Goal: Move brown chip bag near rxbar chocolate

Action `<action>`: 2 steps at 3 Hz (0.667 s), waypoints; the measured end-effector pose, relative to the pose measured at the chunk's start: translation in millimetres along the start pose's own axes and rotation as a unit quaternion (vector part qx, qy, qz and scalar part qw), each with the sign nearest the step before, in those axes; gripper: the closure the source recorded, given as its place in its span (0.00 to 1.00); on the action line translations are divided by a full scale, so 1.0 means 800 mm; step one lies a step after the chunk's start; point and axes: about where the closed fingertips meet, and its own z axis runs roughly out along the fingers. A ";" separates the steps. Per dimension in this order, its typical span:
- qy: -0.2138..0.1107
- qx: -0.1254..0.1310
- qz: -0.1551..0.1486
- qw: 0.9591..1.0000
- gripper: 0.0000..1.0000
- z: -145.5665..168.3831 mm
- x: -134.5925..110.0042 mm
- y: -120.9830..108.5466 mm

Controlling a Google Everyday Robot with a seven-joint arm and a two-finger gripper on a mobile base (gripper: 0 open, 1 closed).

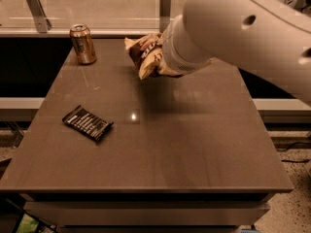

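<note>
The brown chip bag (145, 54), crinkled dark brown and cream-yellow, hangs in the air above the far middle of the table. My gripper (161, 57) is shut on the bag's right side, and the thick white wrist mostly hides it. The rxbar chocolate (87, 123), a flat black wrapper with white print, lies on the table at the left, well in front of and to the left of the bag. The bag's shadow falls on the table below and to its right.
A copper-coloured drink can (83, 43) stands upright at the table's (194, 164) far left corner. A glass panel with metal posts (165, 6) runs behind the table. My large white arm (243, 38) spans the upper right.
</note>
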 end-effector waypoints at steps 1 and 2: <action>-0.022 -0.008 -0.019 1.000 1.00 0.005 -0.014 0.024; -0.048 -0.020 -0.046 0.998 1.00 0.014 -0.026 0.040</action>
